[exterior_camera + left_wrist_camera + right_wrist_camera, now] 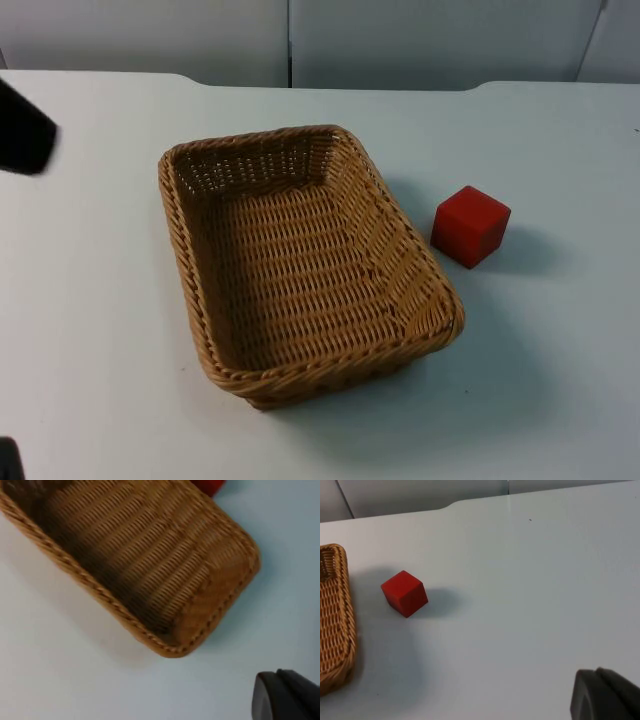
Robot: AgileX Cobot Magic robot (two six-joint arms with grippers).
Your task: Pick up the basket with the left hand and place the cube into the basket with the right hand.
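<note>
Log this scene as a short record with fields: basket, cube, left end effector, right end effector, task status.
basket: wicker basket, rectangular, empty, resting on the white table
cube: red cube, on the table beside the basket, apart from it
left end effector: near the basket, not holding it
right end effector: away from the cube, holding nothing
task status: basket not lifted, cube not placed

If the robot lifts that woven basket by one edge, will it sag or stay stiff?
The basket will probably stay fairly stiff: its weave looks tight and its rim is thickly braided. It holds nothing, so it is likely light. Gripped at one edge, it may tilt toward the far side. The red cube sits apart from it.
</note>
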